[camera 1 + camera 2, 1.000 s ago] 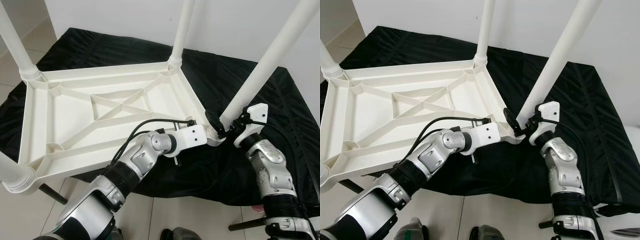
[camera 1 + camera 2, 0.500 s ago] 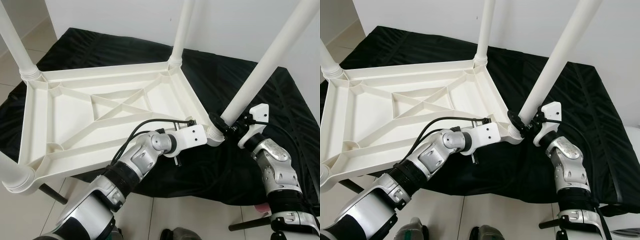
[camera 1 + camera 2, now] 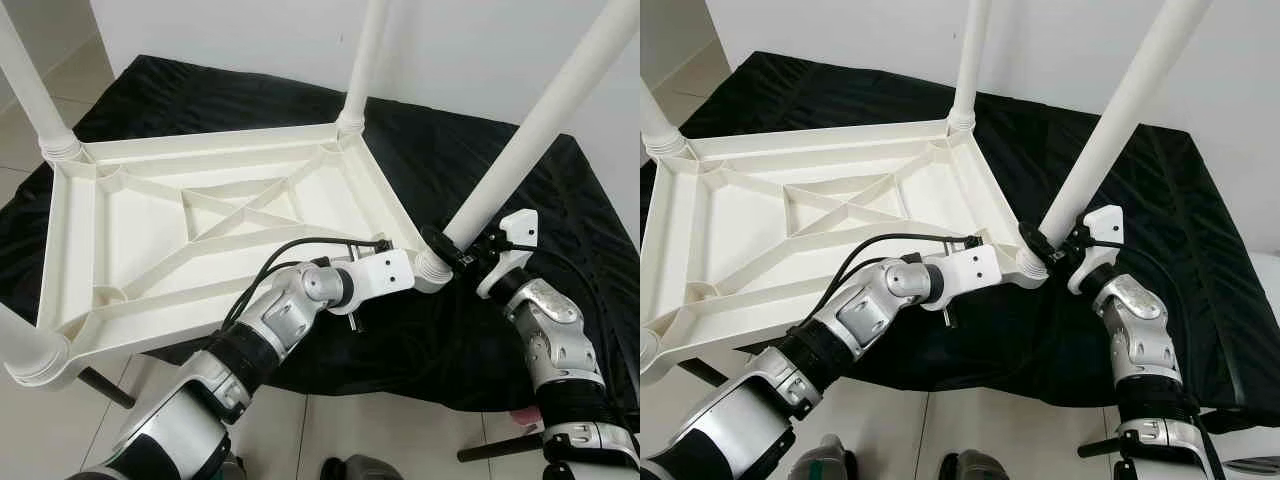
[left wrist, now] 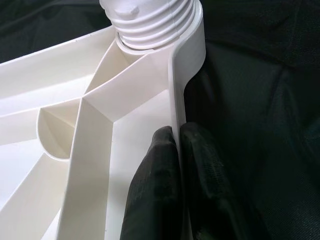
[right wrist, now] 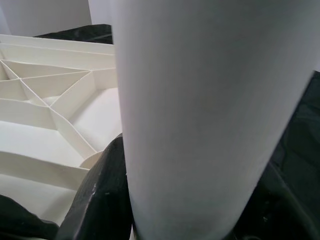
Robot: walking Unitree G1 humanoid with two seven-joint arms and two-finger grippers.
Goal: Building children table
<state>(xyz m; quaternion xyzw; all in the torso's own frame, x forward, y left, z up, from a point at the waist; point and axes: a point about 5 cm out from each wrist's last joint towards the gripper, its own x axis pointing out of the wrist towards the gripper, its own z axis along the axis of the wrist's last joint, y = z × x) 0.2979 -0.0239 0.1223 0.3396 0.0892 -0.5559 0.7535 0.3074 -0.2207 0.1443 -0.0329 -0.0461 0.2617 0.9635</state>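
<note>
Seating leg (image 3: pixel 520 150) | right gripper (image 3: pixel 455 257) clamps the leg base, which has settled deeper into the corner socket | left gripper (image 4: pixel 172 165) pinches tabletop (image 3: pixel 200 215) rim, upside down on black cloth (image 3: pixel 480 330) | fourth leg nearly fixed

1. A plain white wall (image 3: pixel 250 40) stood behind the work area, evenly lit.
2. A crumpled, glossy black cloth sheet (image 3: pixel 480 340) covered a raised surface beside the wall.
3. Pale beige floor tiles (image 3: pixel 80 80) with thin grout lines lay alongside.
4. A dark slanted support leg (image 3: pixel 105 388) showed beneath the sheet's near edge.
</note>
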